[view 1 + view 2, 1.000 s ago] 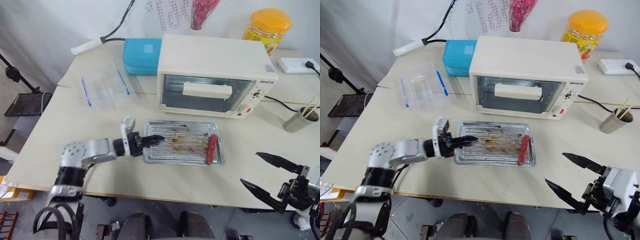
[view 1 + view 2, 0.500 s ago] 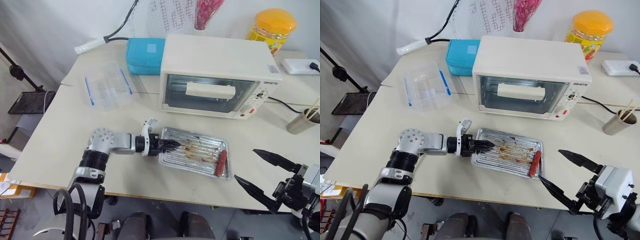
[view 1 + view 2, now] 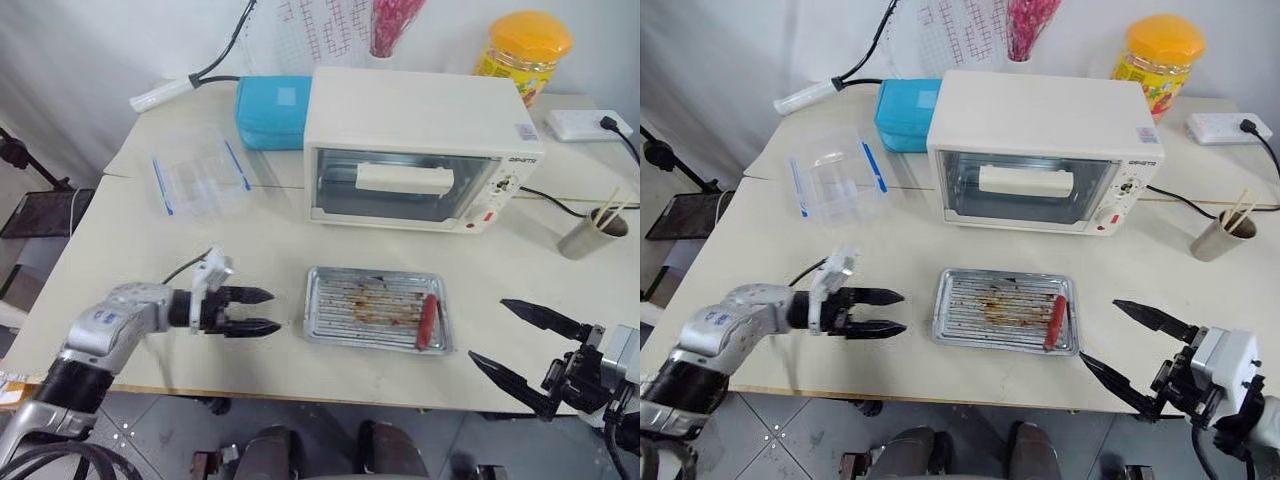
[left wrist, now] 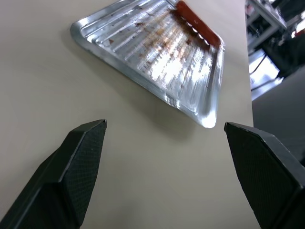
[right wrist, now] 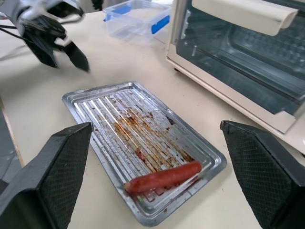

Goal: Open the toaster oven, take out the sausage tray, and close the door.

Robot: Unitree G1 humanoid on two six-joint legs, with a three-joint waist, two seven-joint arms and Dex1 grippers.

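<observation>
From our head cameras, the sausage tray lies flat on the desk in front of the toaster oven, one red sausage at its right end. The door looks shut, handle up, so the job reads as finished, or nearly so. Our left tool hovers just beside the tray's left edge, fingers spread and holding nothing, placed as a hand would be after a release. Our right tool hovers over the desk's front part, right of the tray, jaws wide, well out of the way.

Through the left wrist camera, both fingers frame bare desk, the tray ahead and apart from them.

Through the right wrist camera, the tray sits clear of the oven, the clear container with blue clips behind.
</observation>
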